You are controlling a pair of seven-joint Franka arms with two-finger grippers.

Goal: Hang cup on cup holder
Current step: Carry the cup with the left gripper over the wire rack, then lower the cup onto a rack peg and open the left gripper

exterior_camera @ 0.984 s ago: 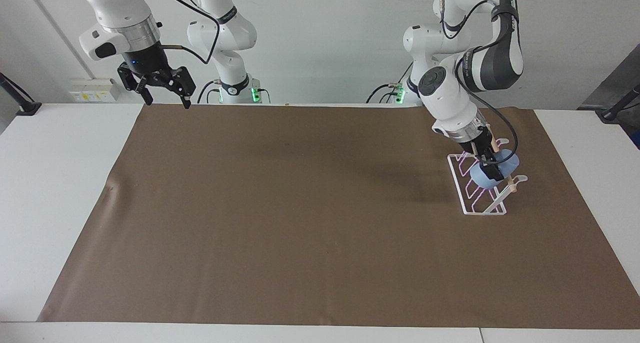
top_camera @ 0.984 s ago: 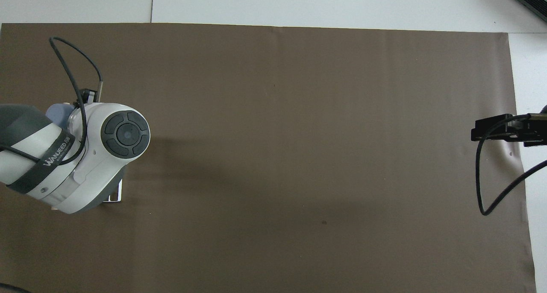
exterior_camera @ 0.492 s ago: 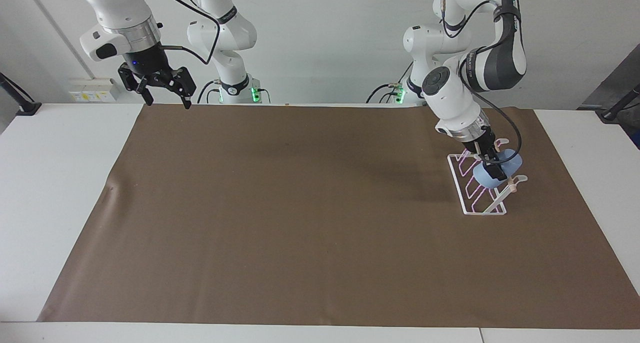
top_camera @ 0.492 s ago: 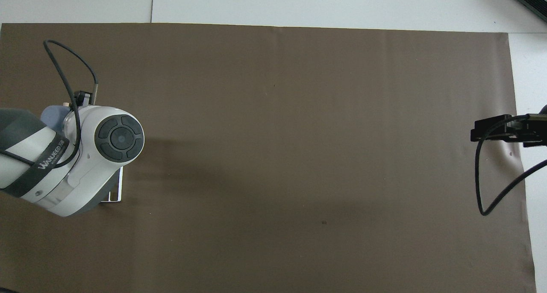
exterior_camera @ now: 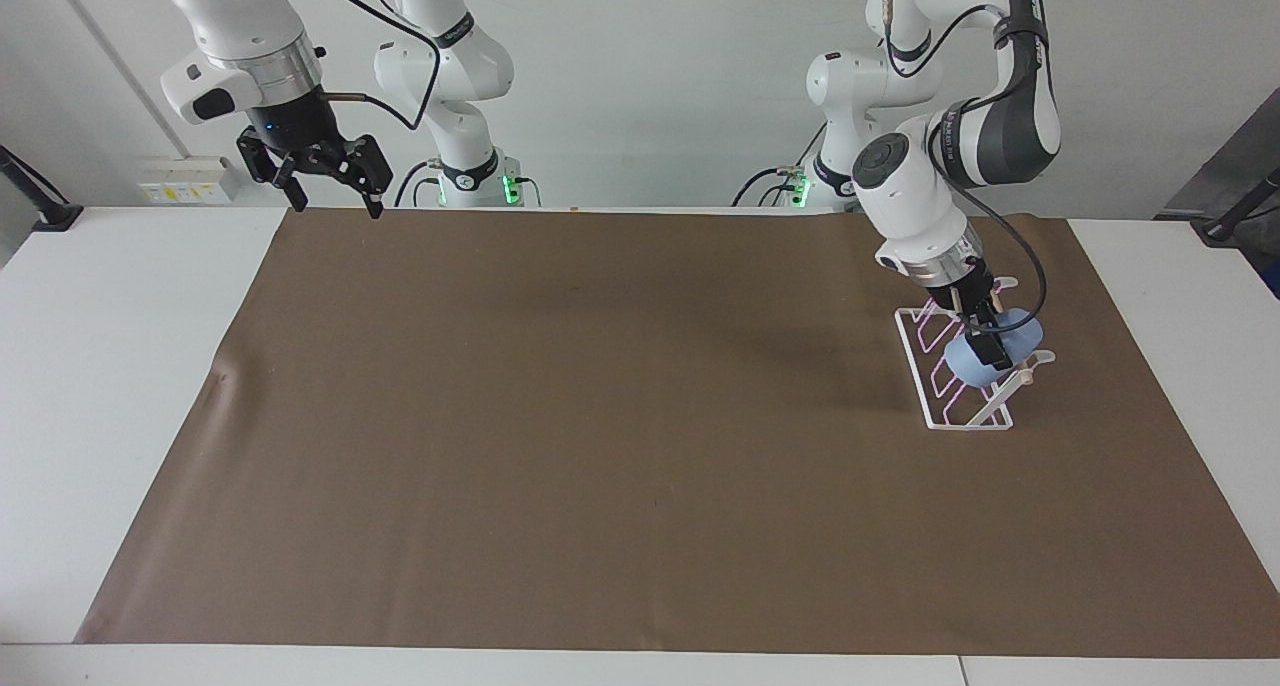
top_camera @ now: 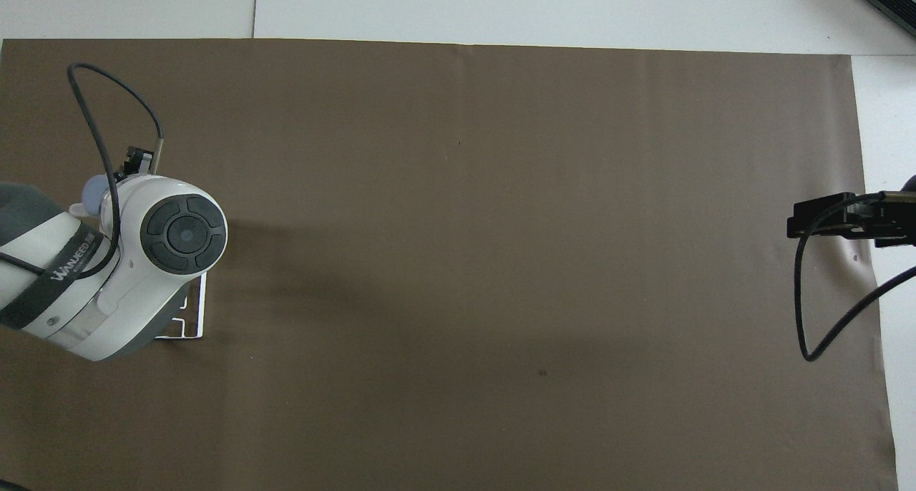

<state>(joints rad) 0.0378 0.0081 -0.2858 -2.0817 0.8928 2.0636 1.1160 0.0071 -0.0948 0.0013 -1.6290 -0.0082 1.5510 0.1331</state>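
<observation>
My left gripper [exterior_camera: 985, 338] has its jaws open around the cup [exterior_camera: 975, 362], which sits tilted on the holder [exterior_camera: 950, 421] at my left arm's end of the bench [exterior_camera: 130, 366]. My right gripper [exterior_camera: 325, 191] waits raised over the mat's [exterior_camera: 600, 416] corner, jaws spread.

The left tool [exterior_camera: 985, 338] releases the light-blue cup [exterior_camera: 985, 351], tilted, against the wooden top rod of the white wire cup holder [exterior_camera: 948, 386], which stands on the brown mat [exterior_camera: 600, 416] covering the surface. At ten o'clock from the mat's middle, the right tool [exterior_camera: 330, 184] waits raised, fingers spread.
</observation>
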